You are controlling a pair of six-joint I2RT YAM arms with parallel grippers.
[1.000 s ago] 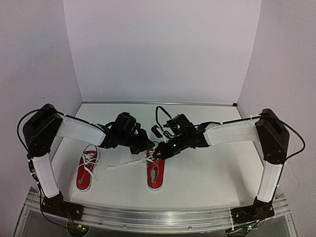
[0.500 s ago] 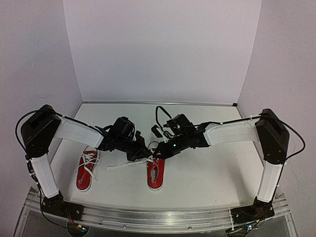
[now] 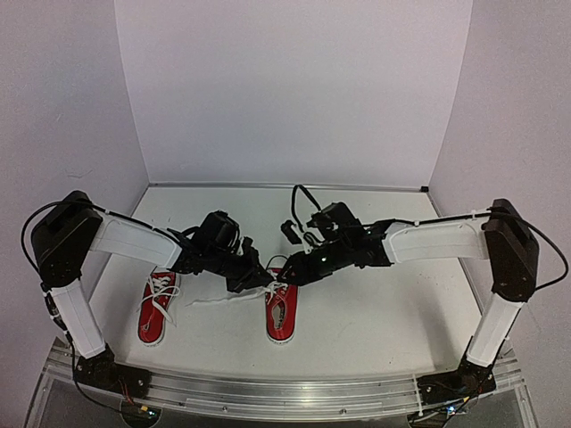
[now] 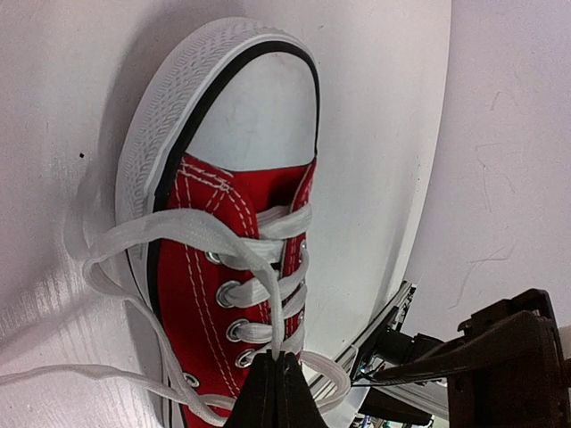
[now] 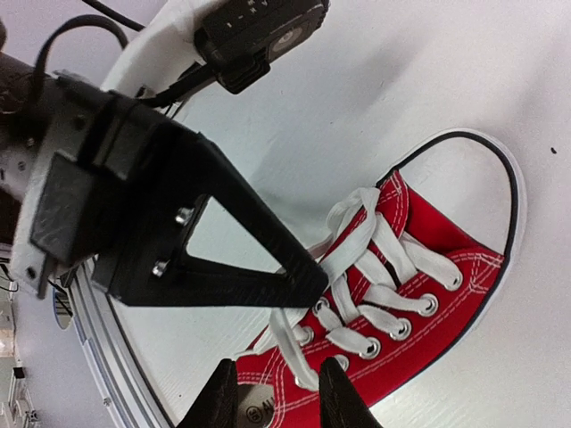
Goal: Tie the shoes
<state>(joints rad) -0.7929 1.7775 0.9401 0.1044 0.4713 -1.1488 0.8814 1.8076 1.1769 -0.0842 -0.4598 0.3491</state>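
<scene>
Two red shoes with white laces lie on the white table. One is at the near left (image 3: 156,312), one in the middle (image 3: 280,312). Both grippers are over the middle shoe's laces. My left gripper (image 3: 260,279) is shut on a white lace strand (image 4: 277,312) above the eyelets of the middle shoe (image 4: 223,259); its tips show in the left wrist view (image 4: 275,361). My right gripper (image 5: 278,397) is open, with a lace loop (image 5: 302,357) hanging between its fingers over the shoe's tongue (image 5: 401,294). A loose lace end (image 3: 212,300) trails left on the table.
The untouched left shoe lies beside the left arm's forearm. An aluminium rail (image 3: 285,392) runs along the near table edge. White walls close the back and both sides. The left gripper's black finger (image 5: 223,259) crosses the right wrist view just above the laces.
My left gripper has stayed over the middle shoe's laces. The right arm has shifted slightly right, its gripper staying over the shoe.
</scene>
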